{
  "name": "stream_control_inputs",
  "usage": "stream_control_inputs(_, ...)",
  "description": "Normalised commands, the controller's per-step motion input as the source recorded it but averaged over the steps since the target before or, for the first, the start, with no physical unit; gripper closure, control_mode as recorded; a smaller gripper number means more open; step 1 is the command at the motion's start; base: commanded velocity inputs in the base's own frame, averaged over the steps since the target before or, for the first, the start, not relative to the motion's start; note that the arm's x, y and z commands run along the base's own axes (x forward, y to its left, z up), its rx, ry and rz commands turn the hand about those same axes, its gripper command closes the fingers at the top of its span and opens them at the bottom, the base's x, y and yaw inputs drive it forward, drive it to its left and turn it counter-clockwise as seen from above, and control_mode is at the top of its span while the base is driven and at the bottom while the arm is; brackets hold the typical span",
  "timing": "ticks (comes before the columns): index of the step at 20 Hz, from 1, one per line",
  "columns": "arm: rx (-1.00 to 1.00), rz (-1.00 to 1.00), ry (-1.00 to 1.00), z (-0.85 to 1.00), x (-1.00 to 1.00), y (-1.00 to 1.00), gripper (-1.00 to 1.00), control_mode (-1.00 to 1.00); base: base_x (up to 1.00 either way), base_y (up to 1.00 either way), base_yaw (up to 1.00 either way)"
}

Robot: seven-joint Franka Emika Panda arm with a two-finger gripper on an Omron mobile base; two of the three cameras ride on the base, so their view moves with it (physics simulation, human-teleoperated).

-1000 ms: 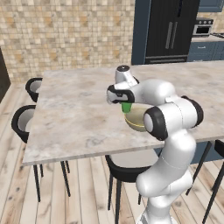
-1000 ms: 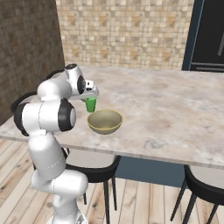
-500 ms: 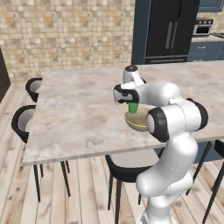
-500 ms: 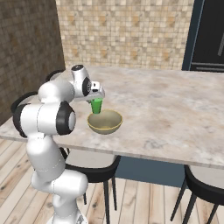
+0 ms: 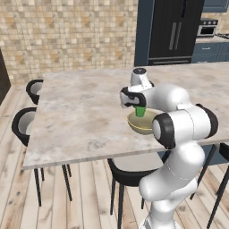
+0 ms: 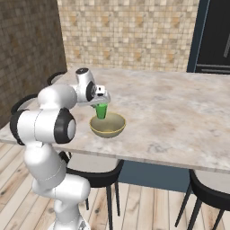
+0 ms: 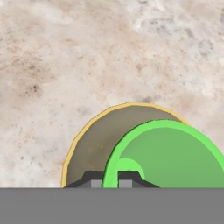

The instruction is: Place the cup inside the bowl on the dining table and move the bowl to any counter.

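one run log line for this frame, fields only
phase: placing cup in bowl | gripper: shut on green cup | cup: upright over olive bowl | bowl: on dining table, near edge

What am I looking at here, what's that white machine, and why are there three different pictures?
It is a white robot arm on a driving base, in a rendered kitchen. Two pictures come from cameras on the base, behind the arm to its left and right, so they show the same scene from two sides. The third comes from a camera on the hand, looking down along the gripper.

On the dining table sits a wide olive-tan bowl. The gripper is shut on a small green cup, holding it by the rim over the bowl. From the hand, you look down into the cup with the bowl beneath it. Dark chairs stand around the table.
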Motion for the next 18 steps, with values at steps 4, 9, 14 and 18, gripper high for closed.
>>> stream_control_inputs(4, 0.0, 0.02, 0.0, 0.0, -0.09, -0.13, 1.0, -1.0, 0.0, 0.0, 0.0)
stream_control_inputs(9, 0.0, 0.02, 0.0, -0.05, 0.0, -0.11, 1.0, -1.0, 0.0, 0.0, 0.0)
stream_control_inputs(14, 0.0, 0.02, 0.0, -0.15, 0.0, -0.07, 1.0, -1.0, 0.0, 0.0, 0.0)
stream_control_inputs(18, 0.0, 0.02, 0.0, -0.18, 0.0, -0.04, 1.0, -1.0, 0.0, 0.0, 0.0)
